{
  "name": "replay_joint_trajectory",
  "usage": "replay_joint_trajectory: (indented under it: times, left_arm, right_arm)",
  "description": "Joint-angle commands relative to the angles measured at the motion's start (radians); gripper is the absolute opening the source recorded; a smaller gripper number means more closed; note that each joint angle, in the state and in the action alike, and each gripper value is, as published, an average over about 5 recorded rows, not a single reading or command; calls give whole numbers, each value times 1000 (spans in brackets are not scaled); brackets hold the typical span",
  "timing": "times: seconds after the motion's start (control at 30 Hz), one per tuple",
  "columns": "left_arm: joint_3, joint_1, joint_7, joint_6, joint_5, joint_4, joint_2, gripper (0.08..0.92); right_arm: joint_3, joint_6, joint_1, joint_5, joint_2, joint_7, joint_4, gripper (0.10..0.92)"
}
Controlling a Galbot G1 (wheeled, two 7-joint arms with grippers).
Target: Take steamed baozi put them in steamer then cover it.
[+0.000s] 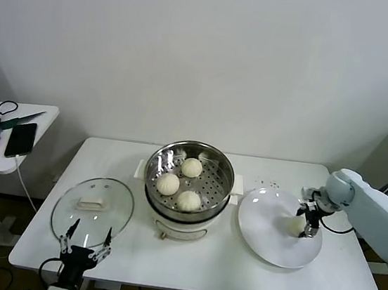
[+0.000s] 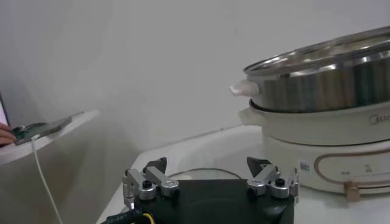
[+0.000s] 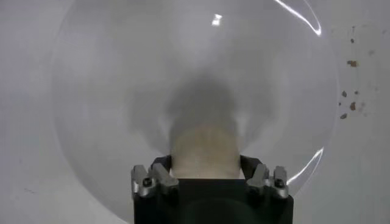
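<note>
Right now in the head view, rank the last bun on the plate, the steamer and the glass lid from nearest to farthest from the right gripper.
1. Bun on the plate: between the right gripper's fingers.
2. Steamer: table centre, to the gripper's left.
3. Glass lid: far left, near the left gripper.

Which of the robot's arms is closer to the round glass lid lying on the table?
Left. Its tool sits at the round glass lid's near edge; the right tool is over the white plate.

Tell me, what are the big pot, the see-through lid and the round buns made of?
The steamer looks like shiny polished steel, since it mirrors the light, on a base that seems to be white plastic. The cover appears to be clear glass: the table shows through it. Its handle looks like white plastic. The baozi look like soft matte dough, smooth and cream-white.
</note>
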Motion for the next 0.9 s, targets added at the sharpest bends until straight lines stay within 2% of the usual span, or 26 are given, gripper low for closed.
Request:
replay_joint_trajectory:
  times: [0.03,0.3,0.57,0.9]
  left_arm:
    - [0,3,0,0,1,-1,-1,823]
    - [8,4,0,-3,0,-2,-2,823]
    - [37,-2,6,-3,-3,-7,-2,823]
    - [52,-7,12,-18,-11,-13,4,823]
  right_arm:
    - [-34,-4,33,41,-8,1,0,710]
    - [-303,-38,386,275,2,8,38,696]
    - [-629,-85,789,600,146,16,62,696]
    - [-760,-173,905,883,366,84,145,696]
